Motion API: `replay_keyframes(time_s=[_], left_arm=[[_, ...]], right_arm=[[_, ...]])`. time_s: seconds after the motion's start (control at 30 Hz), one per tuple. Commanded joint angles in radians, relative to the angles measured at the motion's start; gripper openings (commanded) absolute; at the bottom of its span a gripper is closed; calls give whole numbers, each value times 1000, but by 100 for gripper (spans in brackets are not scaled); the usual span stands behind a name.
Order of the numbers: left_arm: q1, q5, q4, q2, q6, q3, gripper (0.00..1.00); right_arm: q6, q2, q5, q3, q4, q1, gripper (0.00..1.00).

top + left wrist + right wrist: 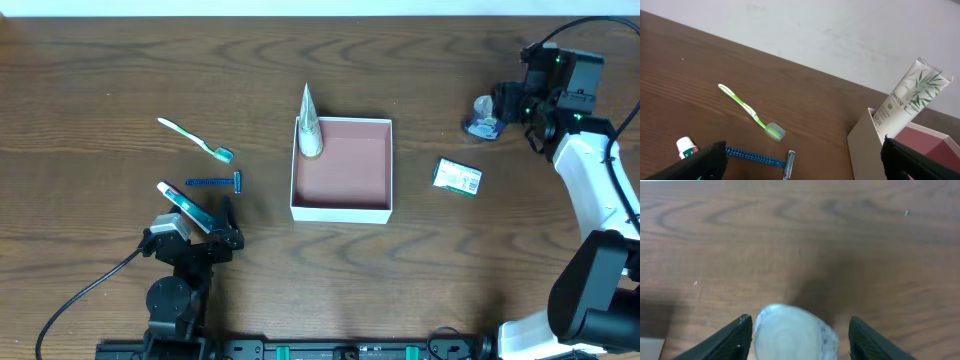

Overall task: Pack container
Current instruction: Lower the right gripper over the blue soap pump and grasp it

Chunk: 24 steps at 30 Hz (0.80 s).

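The container point(340, 205), a square white box with a pinkish-brown inside, sits mid-table; its corner shows in the left wrist view point(862, 145). A white Pantene tube point(310, 125) leans in its far left corner point(907, 100). My right gripper point(500, 108) is open at the far right, its fingers on either side of a small pale round bottle point(484, 120), which shows between the jaws point(790, 335). My left gripper point(195, 225) is open and empty point(805, 172) at the front left, just in front of a blue razor point(757, 159).
A green-and-white toothbrush point(195, 138) and the blue razor point(213, 182) lie left of the container. A small toothpaste tube point(183, 207) lies by my left gripper. A small green-and-white carton point(457, 177) lies right of the container.
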State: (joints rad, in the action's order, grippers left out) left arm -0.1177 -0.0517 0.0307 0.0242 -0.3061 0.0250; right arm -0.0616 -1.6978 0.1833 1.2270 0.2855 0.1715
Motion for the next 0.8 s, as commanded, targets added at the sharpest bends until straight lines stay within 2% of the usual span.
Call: replay_keyframes(time_s=[0.0, 0.13, 0.23, 0.47, 0.77], left_arm=[[6, -11, 37, 0, 18, -21, 98], [6, -11, 37, 0, 18, -21, 98], [6, -11, 37, 0, 18, -21, 98], [6, -11, 37, 0, 18, -21, 98], [6, -11, 37, 0, 18, -21, 98]], right_arm=[[2, -6, 2, -6, -12, -1, 58], [3, -6, 10, -6, -8, -6, 52], [5, -6, 10, -6, -7, -16, 51], [5, -11, 9, -6, -29, -39, 66], [39, -95, 9, -6, -43, -44, 66]])
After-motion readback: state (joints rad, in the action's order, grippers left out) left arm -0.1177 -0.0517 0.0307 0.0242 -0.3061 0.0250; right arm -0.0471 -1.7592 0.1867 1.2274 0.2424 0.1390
